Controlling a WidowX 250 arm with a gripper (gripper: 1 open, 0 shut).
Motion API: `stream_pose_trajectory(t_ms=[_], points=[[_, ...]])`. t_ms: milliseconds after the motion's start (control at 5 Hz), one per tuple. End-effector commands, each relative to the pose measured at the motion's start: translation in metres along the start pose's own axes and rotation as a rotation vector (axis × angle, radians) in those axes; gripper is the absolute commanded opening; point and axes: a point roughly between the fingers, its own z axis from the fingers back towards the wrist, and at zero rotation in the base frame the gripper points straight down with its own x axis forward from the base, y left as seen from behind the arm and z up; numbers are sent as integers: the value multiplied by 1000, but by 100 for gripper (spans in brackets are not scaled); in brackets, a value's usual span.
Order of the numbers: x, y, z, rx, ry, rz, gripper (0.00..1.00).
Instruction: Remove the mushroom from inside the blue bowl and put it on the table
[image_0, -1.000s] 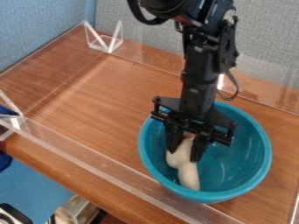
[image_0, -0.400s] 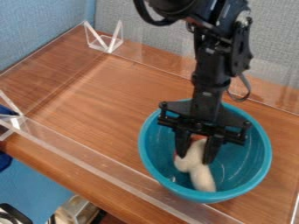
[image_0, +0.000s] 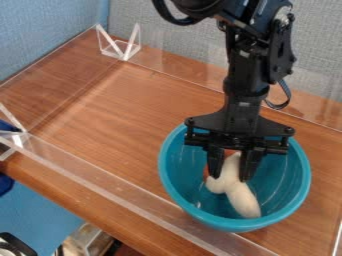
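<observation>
The blue bowl (image_0: 168, 183) stands on the table (image_0: 107, 100) near its front right. My gripper (image_0: 230, 174) reaches straight down into the bowl from the black arm above. Its two dark fingers are shut on the cream-white stem of the mushroom (image_0: 230, 190). The mushroom hangs tilted, its lower end pointing towards the bowl's front right and close to the bowl's floor. Its cap end looks orange-red and is hard to make out. Whether it touches the bowl's floor I cannot tell.
Low clear acrylic walls (image_0: 94, 170) edge the tabletop along the front and back. A clear triangular stand (image_0: 120, 44) sits at the back left corner and another clear piece (image_0: 11, 132) at the left edge. Bare wood lies left of the bowl.
The gripper has shifted to the right inside the bowl and risen slightly, carrying the mushroom along with it. The bowl has stayed in place.
</observation>
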Motion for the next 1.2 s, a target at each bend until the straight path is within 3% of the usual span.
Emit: stream_pose_trajectory(t_ms=[0, 400, 600, 800, 1000], points=[[-3, 0, 13, -24, -32, 10, 0], [-8, -24, 28, -27, -34, -41, 0], [-5, -28, 51, -52, -39, -29, 0], [-2, -17, 74, -77, -50, -16, 0], [7, 4, 98, -102, -71, 58, 0]])
